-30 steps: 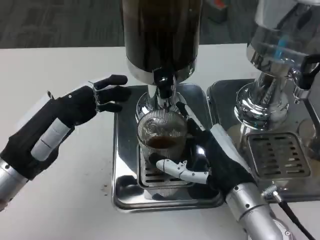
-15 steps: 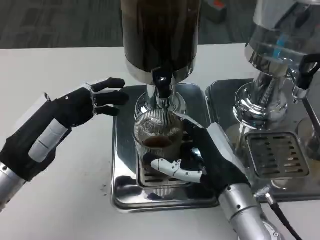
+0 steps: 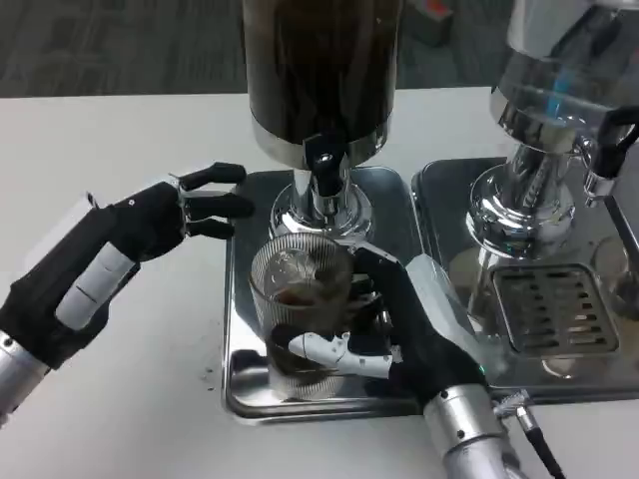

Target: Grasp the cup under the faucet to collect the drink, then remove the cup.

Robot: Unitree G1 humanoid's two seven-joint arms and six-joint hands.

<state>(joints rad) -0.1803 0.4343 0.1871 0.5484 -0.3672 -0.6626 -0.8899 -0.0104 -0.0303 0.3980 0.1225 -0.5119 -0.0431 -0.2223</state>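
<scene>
My right hand [image 3: 399, 319] is wrapped around the cup [image 3: 300, 309] in the head view, thumb across the near side and the other fingers curled round the far side, so the cup is firmly mine; it sits over the front part of the drip tray [image 3: 240, 299], just in front of the faucet [image 3: 324, 175] and no longer straight beneath its spout. My left hand [image 3: 150, 225] hangs over the desk [image 3: 130, 130] beside the tray's left edge with its fingers spread toward the dispenser [image 3: 319, 70], holding nothing. The cup looks like clear ribbed glass or hard plastic, stiff, and I judge it slippery where it may be wet, though the ribs should give my fingers some bite. I expect it to be fairly light, since the dark drink in it fills only the lower part; that liquid will slosh if I tilt or jerk, so I mean to keep it upright. The best hold is where I have it, around the middle of the wall, clear of the rim. The dispenser's tank above is dark with drink. To the right stands a second dispenser [image 3: 544, 120] on its own tray [image 3: 439, 190], its tank clear.
</scene>
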